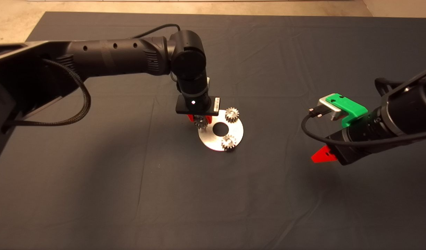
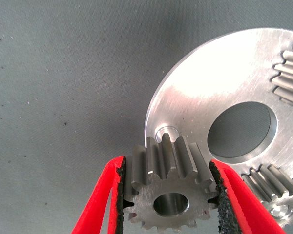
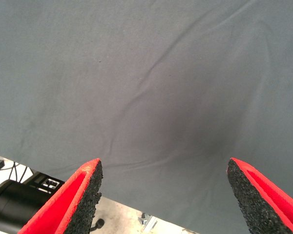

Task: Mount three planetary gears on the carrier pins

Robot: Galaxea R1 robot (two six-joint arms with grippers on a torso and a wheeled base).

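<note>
Black tubular arms trail braided cables; the right tool has a green mount and red fingers.

Three small grey gears show in all: two sit on one round silver disc, and the third is above its rim. One bare pin is visible on the disc. Two black robot arms reach over one dark mat.

Left gripper pointing straight down mid-mat, fingers clamped. Right gripper parked at right edge, fingers wide apart.
</note>
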